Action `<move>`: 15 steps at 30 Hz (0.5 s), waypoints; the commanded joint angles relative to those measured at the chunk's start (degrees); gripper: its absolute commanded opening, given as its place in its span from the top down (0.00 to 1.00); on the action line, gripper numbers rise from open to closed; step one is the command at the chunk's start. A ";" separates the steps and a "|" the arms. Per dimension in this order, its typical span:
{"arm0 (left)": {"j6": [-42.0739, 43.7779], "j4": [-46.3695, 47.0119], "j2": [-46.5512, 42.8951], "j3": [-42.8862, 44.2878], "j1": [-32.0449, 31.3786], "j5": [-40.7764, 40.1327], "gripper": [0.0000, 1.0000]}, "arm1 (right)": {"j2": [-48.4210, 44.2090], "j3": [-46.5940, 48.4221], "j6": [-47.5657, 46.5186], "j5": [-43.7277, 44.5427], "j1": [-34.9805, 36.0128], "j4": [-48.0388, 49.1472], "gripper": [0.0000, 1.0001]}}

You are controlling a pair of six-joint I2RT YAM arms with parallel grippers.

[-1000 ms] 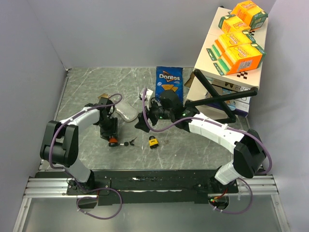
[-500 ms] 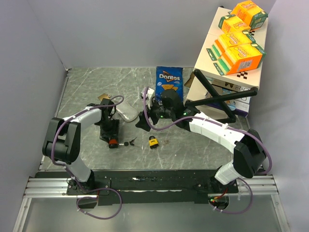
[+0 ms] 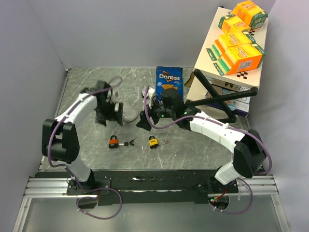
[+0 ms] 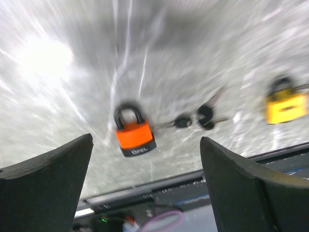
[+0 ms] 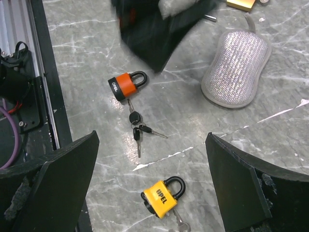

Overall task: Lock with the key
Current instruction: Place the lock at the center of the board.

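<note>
An orange padlock point(image 3: 113, 141) point(image 4: 134, 137) point(image 5: 126, 83) lies flat on the marble table, shackle closed. A bunch of black-headed keys point(image 3: 128, 143) point(image 4: 195, 118) point(image 5: 137, 128) lies at its base, and one key seems to run into the lock. To the right lies a yellow padlock point(image 3: 154, 141) point(image 4: 286, 104) point(image 5: 163, 195) with a key point(image 5: 181, 224) beside it. My left gripper point(image 3: 108, 110) point(image 4: 146, 140) hangs open and empty, raised behind the orange padlock. Above the yellow padlock my right gripper point(image 3: 145, 120) point(image 5: 152, 137) hovers open and empty.
A silvery scrubber pad point(image 3: 129, 115) point(image 5: 235, 70) lies between the two grippers. A brass padlock point(image 5: 241, 4) sits beyond it. A Doritos bag point(image 3: 169, 82) lies at the back. A black stand point(image 3: 222, 99) and a box with orange cartons point(image 3: 239, 53) fill the back right.
My left gripper has opened, let go of the orange padlock, and risen back toward the far left. The padlock and keys stay on the table. The right arm has barely moved.
</note>
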 commanded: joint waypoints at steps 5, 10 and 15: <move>12.98 1.37 -3.59 22.00 14.48 13.56 0.04 | -2.26 4.14 -2.89 -1.33 -1.30 -0.39 0.00; 19.11 14.65 -2.72 22.71 20.92 18.49 0.04 | -2.70 3.35 -2.55 3.23 -1.30 3.30 0.00; 38.16 7.58 9.11 30.51 23.22 23.42 0.04 | -2.26 3.78 -6.74 6.33 -1.39 -1.24 0.00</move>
